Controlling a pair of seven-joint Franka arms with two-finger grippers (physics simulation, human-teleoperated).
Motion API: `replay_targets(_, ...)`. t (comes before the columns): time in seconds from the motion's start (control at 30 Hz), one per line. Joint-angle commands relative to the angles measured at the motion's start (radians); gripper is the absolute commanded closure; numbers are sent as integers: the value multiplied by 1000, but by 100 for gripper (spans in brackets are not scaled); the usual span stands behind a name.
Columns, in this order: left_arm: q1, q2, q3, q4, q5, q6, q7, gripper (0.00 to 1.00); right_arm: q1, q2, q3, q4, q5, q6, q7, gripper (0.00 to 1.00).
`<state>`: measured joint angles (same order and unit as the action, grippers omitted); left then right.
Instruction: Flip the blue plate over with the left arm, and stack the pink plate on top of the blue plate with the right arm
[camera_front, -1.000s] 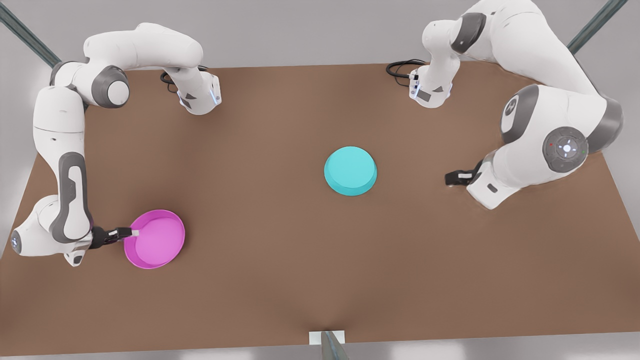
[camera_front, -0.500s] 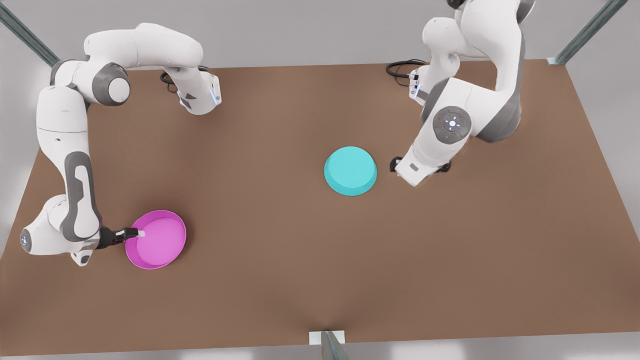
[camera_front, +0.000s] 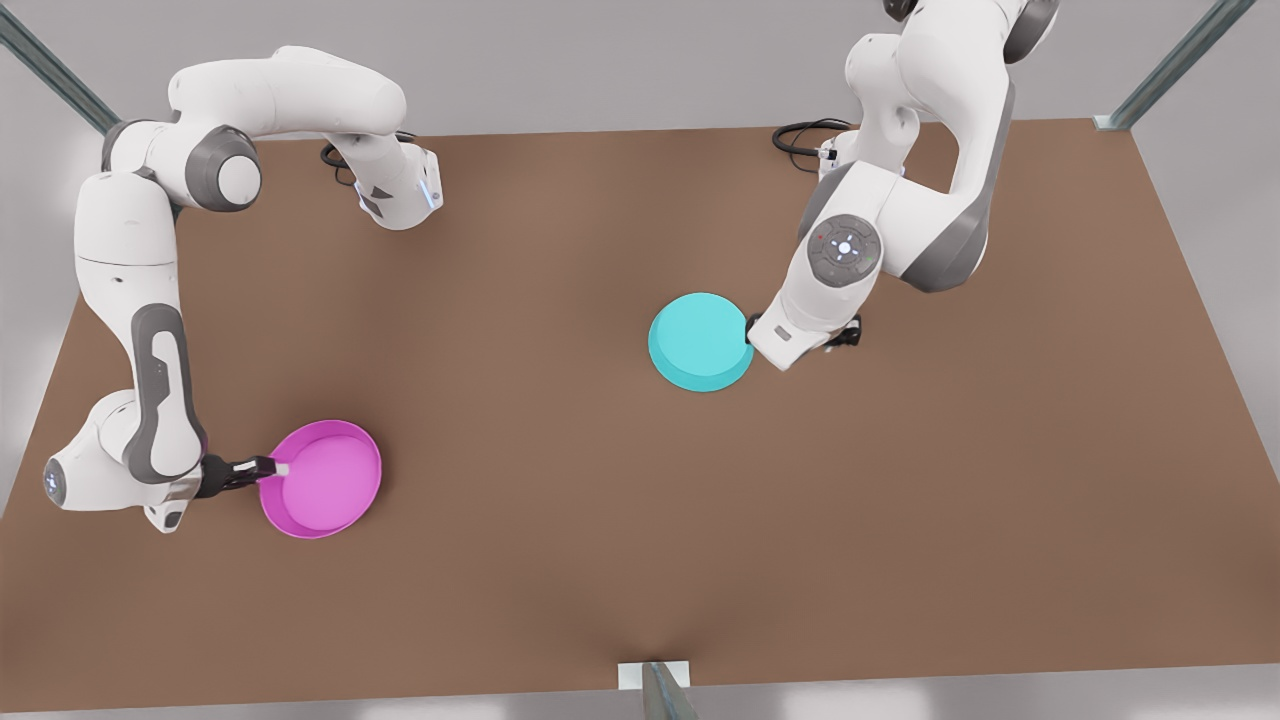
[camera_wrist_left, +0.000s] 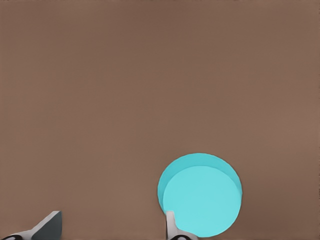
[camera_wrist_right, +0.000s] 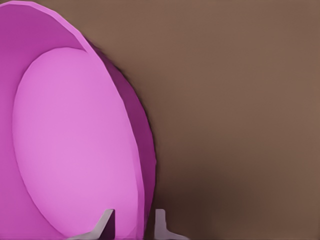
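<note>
Here the right claw (camera_front: 272, 467) pinches the pink plate's (camera_front: 325, 480) rim; left claw (camera_wrist_left: 107, 227) spread.

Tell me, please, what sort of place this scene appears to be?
Most likely a simulated two-arm robot workcell, not a kitchen: a plain brown table with metal frame struts at its corners, and just a blue plate and a pink plate on it.

The pink plate (camera_wrist_right: 75, 145) is seen close up, its hollow side shown and its rim standing dark against the brown counter (camera_wrist_right: 235, 110); the rim is gripped by the right end effector (camera_wrist_right: 134, 225), one pale fingertip (camera_wrist_right: 106, 220) set inside the plate and the other outside.
</note>
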<state>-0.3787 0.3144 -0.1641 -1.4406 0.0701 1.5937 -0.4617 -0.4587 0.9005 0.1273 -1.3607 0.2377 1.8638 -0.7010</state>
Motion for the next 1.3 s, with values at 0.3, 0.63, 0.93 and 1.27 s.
replay_targets(0.3,-11,12,0,14,1,0,-31,0,0,0,0,3,-1,-6,-8,79)
replay_targets(0.63,-16,14,0,15,1,0,-40,0,17,0,0,18,-1,-23,5,79)
replay_targets(0.93,9,28,3,49,-6,-8,-40,0,74,-40,136,38,-11,-109,133,79)
replay_targets(1.27,233,-98,136,36,-58,-77,386,0,275,-146,209,-75,-44,-12,294,79)
